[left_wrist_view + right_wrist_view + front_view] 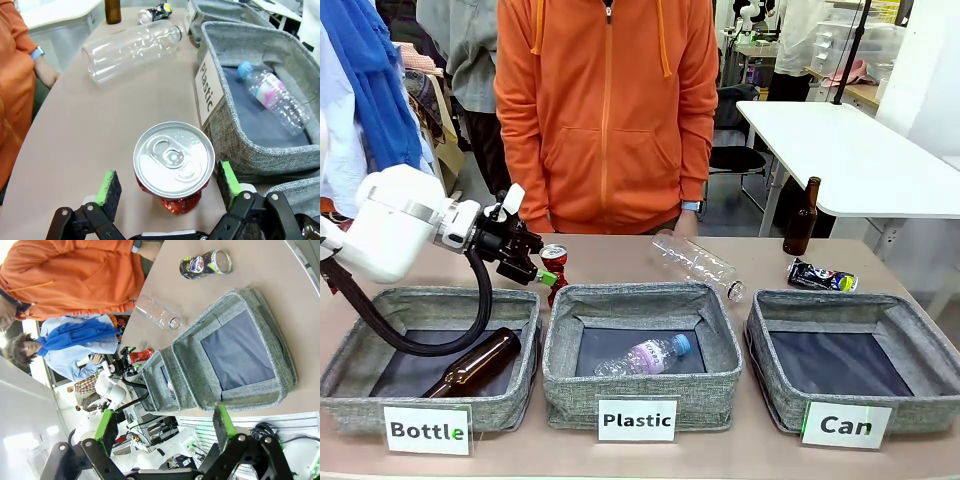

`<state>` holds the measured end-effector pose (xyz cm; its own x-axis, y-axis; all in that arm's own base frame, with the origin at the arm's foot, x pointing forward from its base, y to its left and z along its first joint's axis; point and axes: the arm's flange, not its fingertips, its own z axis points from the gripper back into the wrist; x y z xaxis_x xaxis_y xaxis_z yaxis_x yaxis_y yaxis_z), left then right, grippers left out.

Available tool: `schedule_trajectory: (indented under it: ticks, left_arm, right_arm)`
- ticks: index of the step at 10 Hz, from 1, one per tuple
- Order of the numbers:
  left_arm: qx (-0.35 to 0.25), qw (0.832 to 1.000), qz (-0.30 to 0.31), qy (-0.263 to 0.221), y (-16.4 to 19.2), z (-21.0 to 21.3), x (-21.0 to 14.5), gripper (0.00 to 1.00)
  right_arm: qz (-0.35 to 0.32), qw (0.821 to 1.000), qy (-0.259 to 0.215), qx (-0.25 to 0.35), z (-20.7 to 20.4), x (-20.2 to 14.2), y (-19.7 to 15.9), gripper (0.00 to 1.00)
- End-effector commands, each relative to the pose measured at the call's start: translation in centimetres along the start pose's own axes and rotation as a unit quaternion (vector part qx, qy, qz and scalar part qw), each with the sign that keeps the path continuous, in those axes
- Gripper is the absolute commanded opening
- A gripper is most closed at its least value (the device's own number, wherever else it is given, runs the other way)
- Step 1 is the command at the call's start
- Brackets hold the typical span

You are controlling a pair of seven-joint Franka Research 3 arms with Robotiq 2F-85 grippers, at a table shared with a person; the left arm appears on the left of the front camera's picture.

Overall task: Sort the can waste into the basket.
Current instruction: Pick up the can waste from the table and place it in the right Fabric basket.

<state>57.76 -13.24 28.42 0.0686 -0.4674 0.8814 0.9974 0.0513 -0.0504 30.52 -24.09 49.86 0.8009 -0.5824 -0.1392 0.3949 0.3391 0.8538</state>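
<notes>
Can basket empty, dark can untouched; my left gripper straddles red can unclamped, right gripper released too.

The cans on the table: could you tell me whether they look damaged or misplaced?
Both are crushed. The red can stands with a pinched waist between the open jaws of the left gripper; the dark can lies dented on its side behind the Can basket.
</notes>
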Motion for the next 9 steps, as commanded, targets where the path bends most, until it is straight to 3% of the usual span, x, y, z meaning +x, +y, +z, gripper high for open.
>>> schedule_trajectory:
  ticks: [1,4,5,6,7,8,9]
  left_arm:
    - [-0.015,1.000,0.011,-0.023,0.82,-0.38,0.15,1.00]
    - [-0.021,0.999,0.017,-0.034,0.84,-0.68,0.22,1.00]
    - [-0.023,0.999,0.011,-0.033,0.91,-0.77,0.31,0.40]
    - [-0.026,0.999,0.014,-0.036,0.82,-0.79,0.35,0.40]
    - [-0.025,0.999,0.014,-0.037,0.80,-0.79,0.35,0.00]
    - [-0.038,0.998,0.018,-0.045,0.90,-0.87,0.38,0.39]
    - [-0.039,0.998,0.021,-0.045,0.99,-0.92,0.29,0.00]
  right_arm:
    - [0.010,1.000,0.002,0.001,0.21,-0.05,-0.11,1.00]
    - [0.010,1.000,0.002,0.001,0.21,-0.05,-0.11,1.00]
    - [0.010,1.000,0.002,0.001,0.21,-0.05,-0.11,1.00]
    - [0.010,1.000,0.002,0.001,0.21,-0.05,-0.11,1.00]
    - [0.010,1.000,0.002,0.001,0.21,-0.05,-0.11,1.00]
    - [0.010,1.000,0.002,0.001,0.21,-0.05,-0.11,1.00]
    - [0.010,1.000,0.002,0.001,0.21,-0.05,-0.11,1.00]
